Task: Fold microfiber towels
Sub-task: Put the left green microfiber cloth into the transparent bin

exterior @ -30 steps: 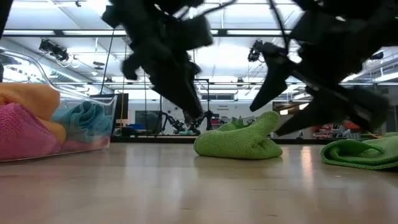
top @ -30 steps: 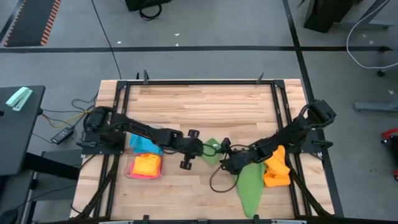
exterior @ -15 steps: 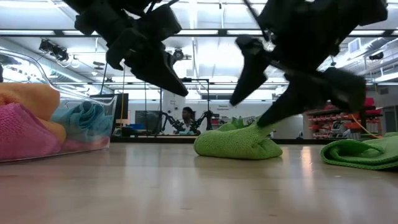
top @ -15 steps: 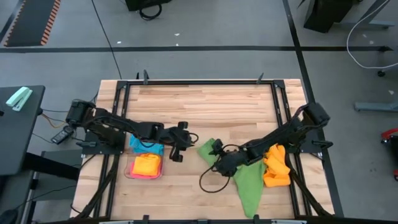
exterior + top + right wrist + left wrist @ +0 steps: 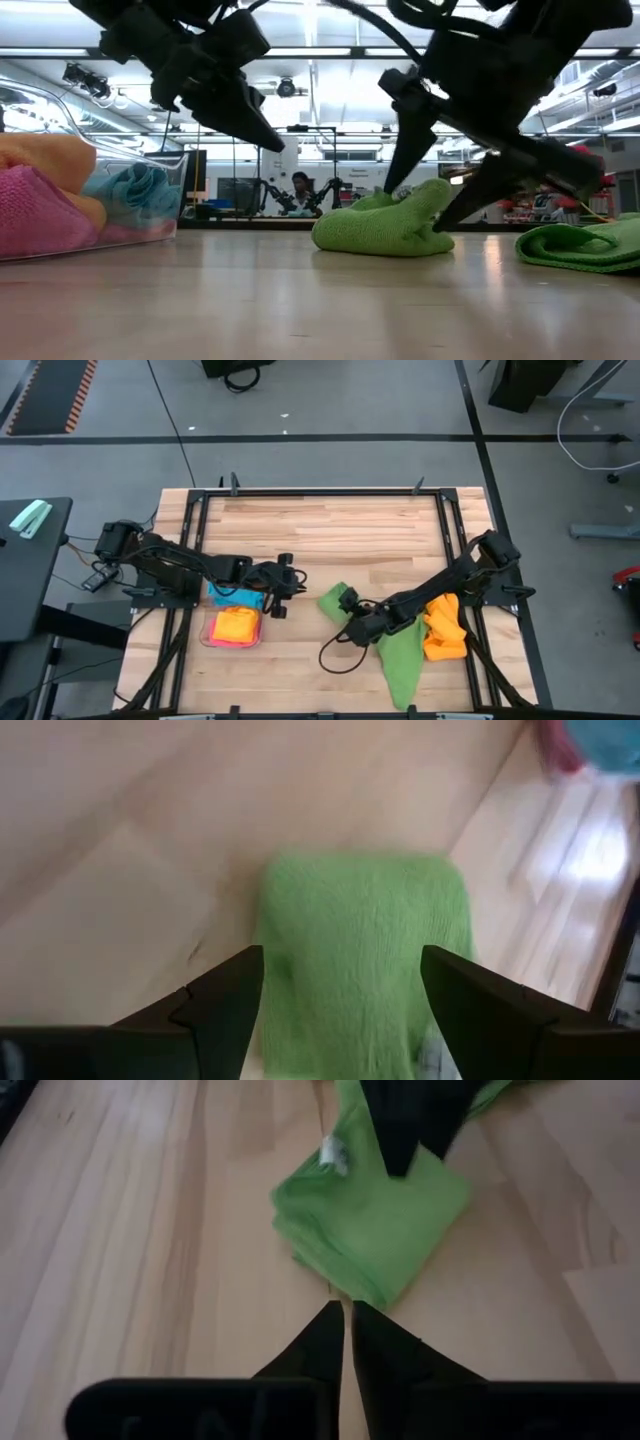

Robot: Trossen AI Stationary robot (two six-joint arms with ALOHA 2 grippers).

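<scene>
Folded green towel mid-table, right gripper poised over it

The folded green towel (image 5: pixel 335 602) lies mid-table; the right gripper (image 5: pixel 349 622), jaws spread, straddles it without gripping. The left gripper (image 5: pixel 279 592), pinched shut and empty, hangs beside the tray (image 5: pixel 206 632) of towels. A shallow pinch could drag the top layer and undo the fold

Far half of table (image 5: pixel 330 525) bare wood, open to passage. Near half obstructed: tray (image 5: pixel 232 628) left, folded green towel (image 5: pixel 336 602) centre, green and orange towels (image 5: pixel 425 635) right.
</scene>
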